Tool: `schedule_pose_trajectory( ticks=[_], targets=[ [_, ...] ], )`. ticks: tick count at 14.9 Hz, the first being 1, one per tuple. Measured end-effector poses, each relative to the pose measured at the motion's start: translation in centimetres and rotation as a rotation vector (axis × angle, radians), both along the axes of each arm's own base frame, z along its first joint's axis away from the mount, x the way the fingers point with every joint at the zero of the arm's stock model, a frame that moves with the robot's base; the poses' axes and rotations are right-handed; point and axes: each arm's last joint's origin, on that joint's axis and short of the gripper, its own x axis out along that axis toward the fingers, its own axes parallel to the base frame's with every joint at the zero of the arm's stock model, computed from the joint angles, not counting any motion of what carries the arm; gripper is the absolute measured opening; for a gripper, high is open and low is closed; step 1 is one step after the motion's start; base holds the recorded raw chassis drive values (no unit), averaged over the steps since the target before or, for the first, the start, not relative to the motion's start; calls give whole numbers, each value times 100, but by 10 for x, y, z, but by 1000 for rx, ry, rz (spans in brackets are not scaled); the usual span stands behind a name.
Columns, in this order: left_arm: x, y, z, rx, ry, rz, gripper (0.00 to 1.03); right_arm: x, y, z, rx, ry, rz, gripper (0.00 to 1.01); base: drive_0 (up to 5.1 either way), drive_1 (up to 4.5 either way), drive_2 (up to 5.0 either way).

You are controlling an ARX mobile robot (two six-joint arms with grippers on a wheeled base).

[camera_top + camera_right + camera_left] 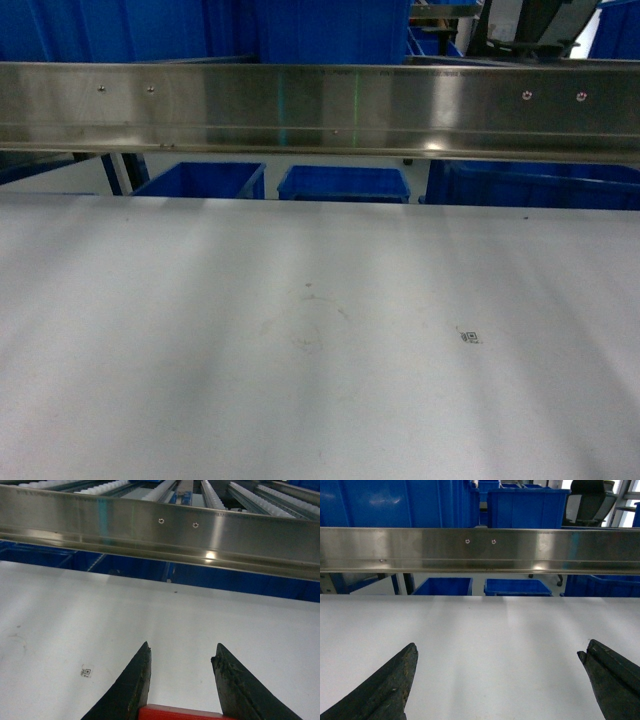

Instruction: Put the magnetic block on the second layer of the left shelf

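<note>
While the white tabletop [320, 340] fills most of the head view with neither arm showing on it, the steel rail [320, 105] runs across its far edge, with blue tubs [343, 183] beyond and below it. That rail looks like the main hazard: it stands between the arms and the shelving, and a lift that clears it too low could knock the carried piece loose. No rack tier is plainly recognisable from here, so the left shelf second layer cannot be picked out, and aiming for it without first turning to find it risks a drop into the wrong tub. The left hand [497, 680] hangs over the near part of the tabletop with its fingers spread wide and nothing between them; if it swings as the base moves, it could clip the rail. The right hand [182, 680] has its fingers drawn in narrow around the magnetic block [180, 714], whose red top edge shows only at the bottom of the right wrist view. How deep the block sits between the pads cannot be told, and a shallow pinch on so small a cube could let it twist or slip out. A small printed marker [86, 671] lies on the tabletop to the left of that hand.
</note>
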Motion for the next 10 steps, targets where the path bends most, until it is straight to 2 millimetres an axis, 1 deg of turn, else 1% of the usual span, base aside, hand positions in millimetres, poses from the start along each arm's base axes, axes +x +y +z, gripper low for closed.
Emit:
schedule_pose_trajectory(
  ticks=[10],
  targets=[
    [0, 0, 0, 0, -2, 1, 98, -1, 0, 1, 0, -3, 0, 33, -481, 259, 259]
  ],
)
